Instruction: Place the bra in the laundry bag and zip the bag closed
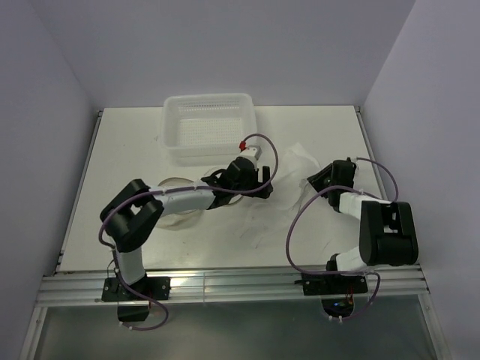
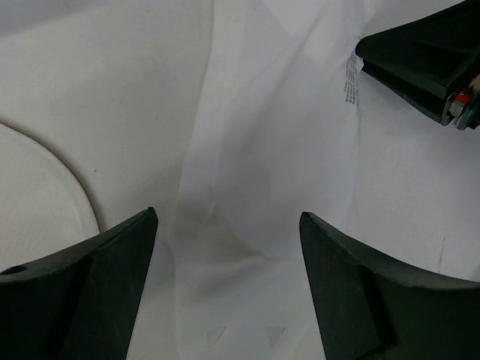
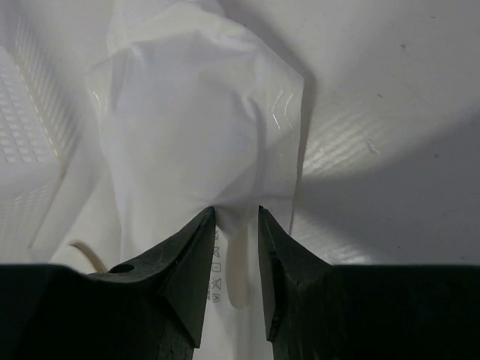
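The laundry bag lies crumpled on the tabletop a little right of its middle, just this side of the white perforated basket that stands at the far edge. The left gripper hangs over the laundry bag with its fingers spread wide and nothing between them but the cloth below, while the bra with its round cups lies beside it, toward the left edge. The right gripper has its fingers drawn narrow with a fold of the laundry bag between them — whether they truly pinch it I cannot tell.
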Available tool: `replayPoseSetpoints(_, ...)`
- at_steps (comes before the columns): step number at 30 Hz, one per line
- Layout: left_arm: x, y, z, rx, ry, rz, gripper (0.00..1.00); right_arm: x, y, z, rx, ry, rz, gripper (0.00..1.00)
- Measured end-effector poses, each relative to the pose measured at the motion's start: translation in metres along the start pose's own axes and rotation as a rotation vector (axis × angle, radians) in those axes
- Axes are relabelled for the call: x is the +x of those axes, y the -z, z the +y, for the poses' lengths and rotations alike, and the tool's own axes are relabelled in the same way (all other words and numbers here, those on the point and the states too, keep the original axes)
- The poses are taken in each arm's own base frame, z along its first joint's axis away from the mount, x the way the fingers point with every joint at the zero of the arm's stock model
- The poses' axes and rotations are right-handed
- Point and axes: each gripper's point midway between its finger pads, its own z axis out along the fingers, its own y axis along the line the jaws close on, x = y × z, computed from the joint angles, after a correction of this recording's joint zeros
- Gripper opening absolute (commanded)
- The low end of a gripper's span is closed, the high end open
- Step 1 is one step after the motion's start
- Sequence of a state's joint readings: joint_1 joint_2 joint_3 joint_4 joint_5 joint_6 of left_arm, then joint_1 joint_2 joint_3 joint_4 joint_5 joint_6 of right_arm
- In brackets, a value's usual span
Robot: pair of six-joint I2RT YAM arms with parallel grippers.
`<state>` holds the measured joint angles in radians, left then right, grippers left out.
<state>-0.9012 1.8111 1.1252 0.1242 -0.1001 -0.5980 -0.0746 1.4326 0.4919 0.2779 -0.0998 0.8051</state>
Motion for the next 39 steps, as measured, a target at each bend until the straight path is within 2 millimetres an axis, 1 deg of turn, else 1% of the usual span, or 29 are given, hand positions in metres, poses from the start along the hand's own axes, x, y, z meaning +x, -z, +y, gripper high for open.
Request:
replayPoseSetpoints(1,0.004,-0.007,0.0,0.001,-0.003,0.013,0.74,0.0,-0.003,0.003,-0.01,0.004,0.009,0.38)
replayPoseSetpoints(3,0.011,-0.018,0.0,0.001,-0.009,0.035,0.63,0.002,-0.006,0.007,-0.028,0.014,0.021,0.42)
replayPoseSetpoints(4,0.018,-0.023,0.001,0.002,-0.015,0.051,0.54,0.004,-0.006,0.009,-0.034,0.019,0.029,0.46)
replayPoseSetpoints(5,0.022,-0.026,0.001,0.002,-0.017,0.061,0.48,0.005,-0.005,0.01,-0.04,0.025,0.033,0.48)
replayPoseSetpoints(6,0.027,-0.028,0.001,0.003,-0.021,0.072,0.39,0.005,-0.005,0.011,-0.046,0.03,0.035,0.51)
replayPoseSetpoints(7,0.031,-0.03,0.0,0.004,-0.022,0.083,0.21,0.004,-0.004,0.012,-0.051,0.036,0.035,0.6)
replayPoseSetpoints(8,0.036,-0.031,-0.001,0.006,-0.024,0.094,0.13,0.004,-0.002,0.015,-0.059,0.044,0.034,0.64)
replayPoseSetpoints(9,0.04,-0.032,-0.002,0.009,-0.025,0.102,0.0,0.002,0.001,0.018,-0.07,0.049,0.029,0.72)
replayPoseSetpoints(10,0.042,-0.031,-0.005,0.015,-0.024,0.108,0.0,0.001,0.004,0.021,-0.079,0.056,0.025,0.76)
replayPoseSetpoints(11,0.043,-0.031,-0.007,0.019,-0.028,0.11,0.0,0.0,0.009,0.028,-0.097,0.067,0.017,0.77)
replayPoseSetpoints(13,0.044,-0.031,-0.013,0.035,-0.027,0.105,0.0,0.0,0.023,0.047,-0.149,0.105,-0.005,0.79)
replayPoseSetpoints(15,0.048,-0.029,-0.019,0.05,-0.011,0.097,0.0,0.007,0.037,0.065,-0.201,0.152,-0.021,0.79)
replayPoseSetpoints(17,0.056,-0.023,-0.02,0.055,0.009,0.104,0.0,0.026,0.059,0.079,-0.255,0.217,-0.018,0.79)
replayPoseSetpoints(19,0.064,-0.014,-0.022,0.055,0.04,0.109,0.0,0.046,0.077,0.08,-0.298,0.262,0.003,0.79)
replayPoseSetpoints(20,0.068,-0.008,-0.023,0.051,0.062,0.103,0.0,0.054,0.086,0.077,-0.314,0.277,0.01,0.79)
replayPoseSetpoints(21,0.072,0.0,-0.025,0.051,0.088,0.097,0.0,0.061,0.093,0.07,-0.319,0.284,0.016,0.77)
replayPoseSetpoints(25,0.078,0.025,-0.031,0.05,0.182,0.049,0.0,0.083,0.105,0.033,-0.276,0.292,0.056,0.73)
replayPoseSetpoints(26,0.078,0.028,-0.031,0.048,0.2,0.039,0.0,0.088,0.108,0.027,-0.266,0.295,0.071,0.73)
replayPoseSetpoints(29,0.078,0.039,-0.031,0.037,0.27,-0.007,0.0,0.102,0.117,0.022,-0.27,0.307,0.122,0.73)
replayPoseSetpoints(32,0.078,0.045,-0.027,0.026,0.334,-0.046,0.0,0.121,0.125,0.02,-0.29,0.312,0.185,0.73)
replayPoseSetpoints(36,0.074,0.051,-0.021,0.02,0.409,-0.089,0.0,0.151,0.132,0.005,-0.272,0.321,0.282,0.71)
replayPoseSetpoints(39,0.068,0.053,-0.023,0.035,0.451,-0.114,0.0,0.163,0.132,-0.008,-0.24,0.31,0.316,0.69)
